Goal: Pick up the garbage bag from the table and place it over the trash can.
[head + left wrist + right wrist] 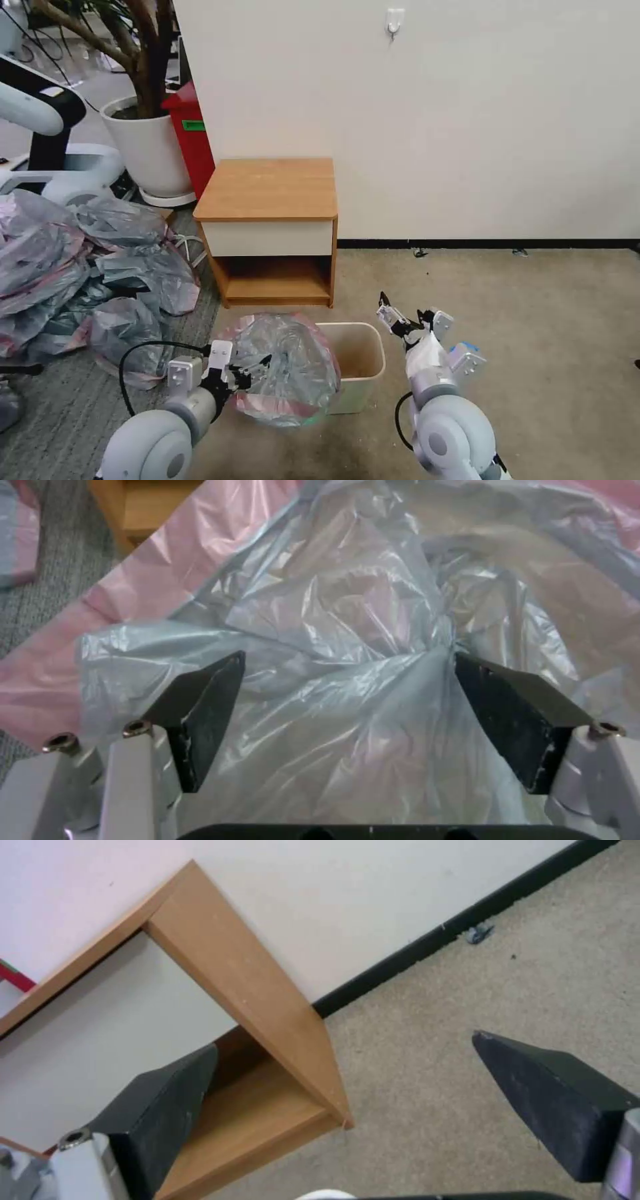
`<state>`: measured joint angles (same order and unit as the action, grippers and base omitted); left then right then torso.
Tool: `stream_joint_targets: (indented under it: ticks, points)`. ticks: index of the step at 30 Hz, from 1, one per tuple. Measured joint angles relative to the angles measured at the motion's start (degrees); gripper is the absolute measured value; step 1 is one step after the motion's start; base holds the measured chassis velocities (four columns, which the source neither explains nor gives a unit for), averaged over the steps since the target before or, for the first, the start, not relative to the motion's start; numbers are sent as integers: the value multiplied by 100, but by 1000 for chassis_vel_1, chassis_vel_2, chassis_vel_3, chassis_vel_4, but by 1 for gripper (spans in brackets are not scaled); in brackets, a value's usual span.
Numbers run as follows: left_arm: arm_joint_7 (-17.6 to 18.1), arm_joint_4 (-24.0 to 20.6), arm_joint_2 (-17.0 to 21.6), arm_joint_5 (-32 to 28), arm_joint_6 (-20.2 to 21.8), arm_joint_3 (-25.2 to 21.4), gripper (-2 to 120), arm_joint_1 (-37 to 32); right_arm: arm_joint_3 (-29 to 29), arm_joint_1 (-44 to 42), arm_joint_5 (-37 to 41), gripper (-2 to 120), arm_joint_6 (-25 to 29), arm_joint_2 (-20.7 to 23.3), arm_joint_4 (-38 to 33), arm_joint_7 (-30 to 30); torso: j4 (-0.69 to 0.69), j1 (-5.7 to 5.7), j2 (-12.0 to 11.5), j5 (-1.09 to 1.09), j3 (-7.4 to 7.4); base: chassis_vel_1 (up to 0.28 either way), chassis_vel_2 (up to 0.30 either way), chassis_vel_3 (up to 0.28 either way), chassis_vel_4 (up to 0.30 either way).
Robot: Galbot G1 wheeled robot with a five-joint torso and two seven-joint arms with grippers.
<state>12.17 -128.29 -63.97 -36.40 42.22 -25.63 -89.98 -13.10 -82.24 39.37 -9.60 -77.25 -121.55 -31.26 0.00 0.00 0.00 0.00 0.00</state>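
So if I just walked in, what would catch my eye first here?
Probably the crinkly garbage bag bunched over the left side of the trash can, with the left gripper open against it. Next, the heap of grey bags left of the table.

Thin, glossy, crinkly translucent plastic w/ pink band on garbage bag (287, 367), smooth matt cream plastic trash can (363, 387), matt orange-brown wood table (270, 190), rough beige carpet (520, 313), matt black fingertips (167, 1110).
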Motion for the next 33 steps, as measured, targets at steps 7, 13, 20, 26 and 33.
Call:
stream_joint_targets:
  ticks: [7,13,20,26,33]
  points:
    - [138,137,83,-161,-3,160,82,195,-24,26,-1,97,14,-34,92,-1,0,0,0,0,0,0,0,0,0]
    - [417,243,126,-438,-6,363,82,464,-32,38,-9,97,25,-76,144,-1,0,0,0,0,0,0,0,0,0]
    - [486,82,274,-629,-8,337,83,470,-41,57,-11,97,28,-98,179,-3,0,0,0,0,0,0,0,0,0]
    - [476,-458,768,-998,-9,43,84,40,-55,97,-12,97,34,-106,204,-5,1,0,0,0,0,0,0,0,0]
    - [478,-415,1027,-1158,-10,13,84,-32,-58,96,-23,97,85,-145,280,-4,1,0,0,0,0,0,0,0,0]
